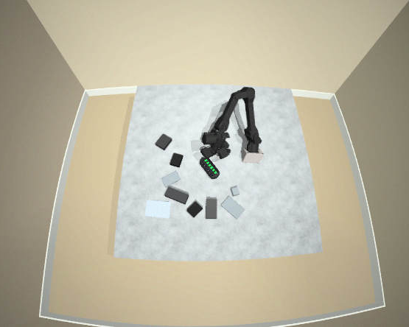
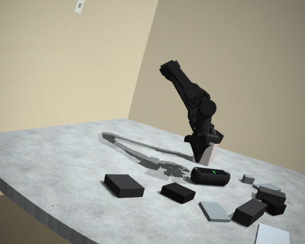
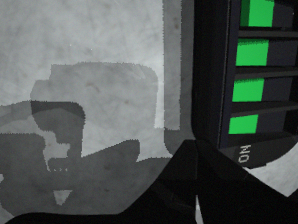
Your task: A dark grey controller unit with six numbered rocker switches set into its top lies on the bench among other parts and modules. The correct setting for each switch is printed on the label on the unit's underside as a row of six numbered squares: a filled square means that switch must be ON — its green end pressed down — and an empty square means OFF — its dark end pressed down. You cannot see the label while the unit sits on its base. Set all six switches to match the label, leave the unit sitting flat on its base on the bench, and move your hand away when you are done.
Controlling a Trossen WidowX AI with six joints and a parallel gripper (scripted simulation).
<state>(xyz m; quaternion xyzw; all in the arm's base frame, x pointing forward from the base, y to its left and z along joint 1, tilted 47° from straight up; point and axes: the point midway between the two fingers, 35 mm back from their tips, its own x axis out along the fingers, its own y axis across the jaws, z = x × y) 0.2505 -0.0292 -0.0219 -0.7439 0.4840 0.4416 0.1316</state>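
Note:
The dark grey controller unit (image 1: 206, 169) (image 2: 210, 177) (image 3: 212, 75) sits on the bench with its switches facing up. The top view shows a row of green switch ends; the wrist view shows four of them, the top one with a darker green side face, and ON lettering at the unit's near end. In the exterior view green shows clearly on one switch only. The label on the underside is hidden. My gripper (image 2: 198, 161) (image 3: 193, 148) is shut and empty, pointing down beside the unit's end on the arm's side. Whether it touches the unit is unclear.
The arm's pale pink base block (image 1: 253, 157) stands to the right. Dark blocks (image 1: 163, 142) (image 1: 176, 160) lie left of the unit. In front are a dark grey block (image 1: 176, 195), a black block (image 1: 194, 208), a grey block (image 1: 211, 208), pale plates (image 1: 158, 209) (image 1: 233, 207) and a small cube (image 1: 235, 191).

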